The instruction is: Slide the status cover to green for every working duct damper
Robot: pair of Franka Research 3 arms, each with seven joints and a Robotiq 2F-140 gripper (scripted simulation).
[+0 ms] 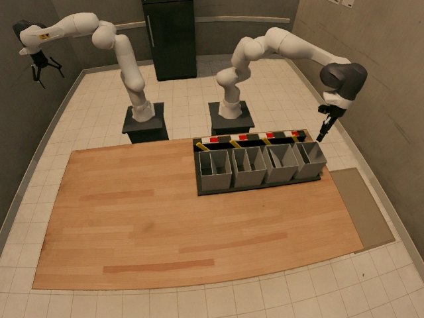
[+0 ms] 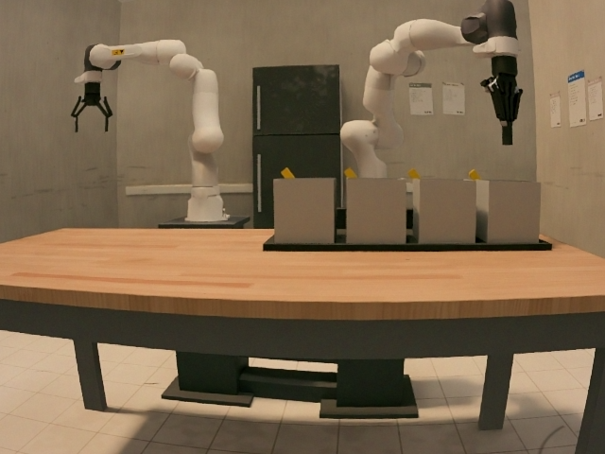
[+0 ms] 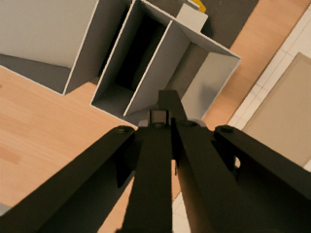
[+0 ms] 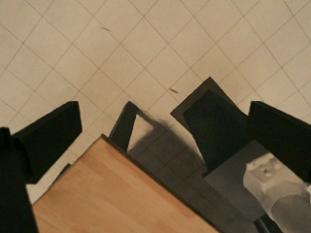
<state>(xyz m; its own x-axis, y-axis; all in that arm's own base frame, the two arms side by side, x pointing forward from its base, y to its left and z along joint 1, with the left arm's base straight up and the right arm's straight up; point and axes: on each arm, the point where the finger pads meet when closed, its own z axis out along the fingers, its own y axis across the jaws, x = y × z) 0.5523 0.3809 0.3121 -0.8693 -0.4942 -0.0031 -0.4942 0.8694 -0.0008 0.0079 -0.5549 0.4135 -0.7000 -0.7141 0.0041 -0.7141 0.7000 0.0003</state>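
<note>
Four grey open-topped dampers stand in a row: first, second, third, fourth. Each shows a plate inside and a tilted yellow lever behind it. Behind them the status sliders show red at the first, second, third and fourth; no green shows. My left gripper is shut and empty, above the fourth damper's outer side. My right gripper is open and empty, far from the dampers.
The dampers stand on a dark base at the back right of the wooden table. A dark fridge stands behind the arms. A beige mat lies on the floor beyond the table's right edge.
</note>
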